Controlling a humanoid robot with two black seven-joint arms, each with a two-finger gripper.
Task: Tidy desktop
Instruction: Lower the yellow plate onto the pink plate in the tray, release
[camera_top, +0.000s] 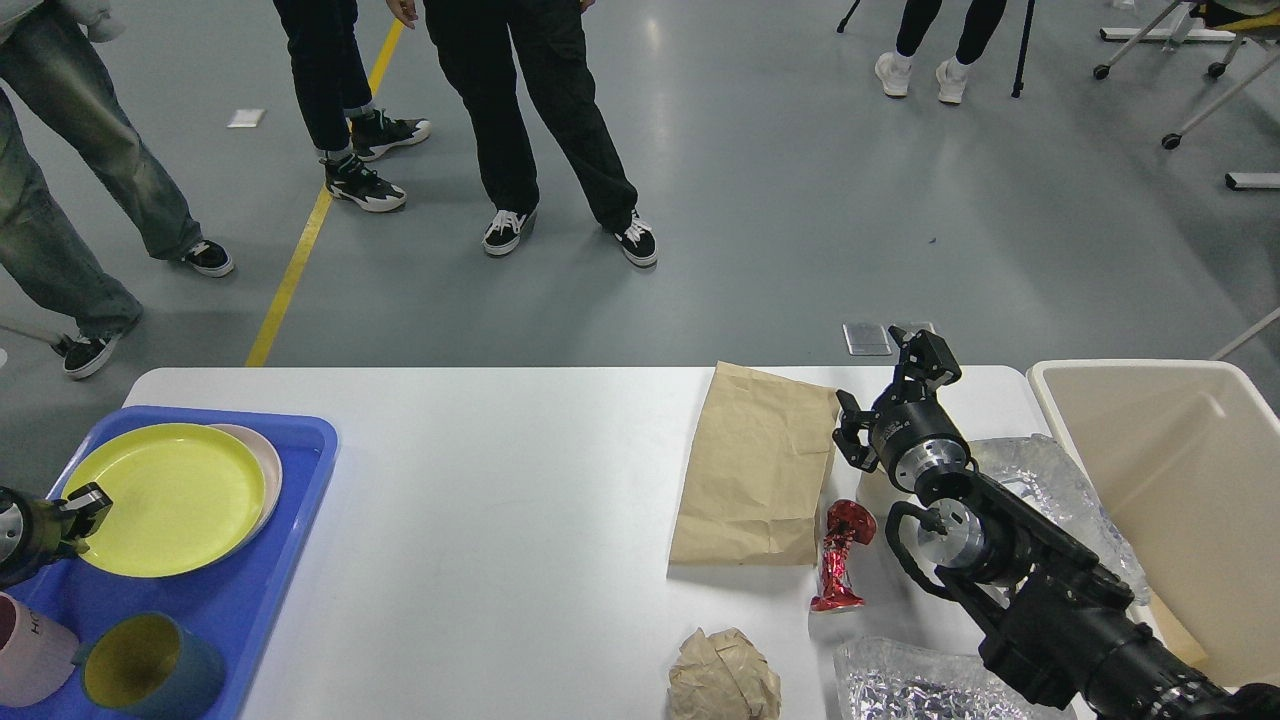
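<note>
The white desktop (500, 520) fills the lower part of the head view. At its left, a yellow plate (165, 498) is held above a beige plate (268, 470) inside a blue tray (290, 530). My left gripper (78, 508) is shut on the yellow plate's left rim. On the right lie a flat brown paper bag (755, 470), a red foil wrapper (840, 555), a crumpled paper ball (723, 677) and crinkled clear wrap (1050, 480). My right gripper (872, 372) hovers open just right of the bag's top corner, holding nothing.
A pink mug (30, 650) and a teal cup (150, 672) stand in the tray's near end. A beige bin (1170, 470) sits off the table's right edge. More silver wrap (900, 685) lies at the front right. Several people stand on the floor beyond the table.
</note>
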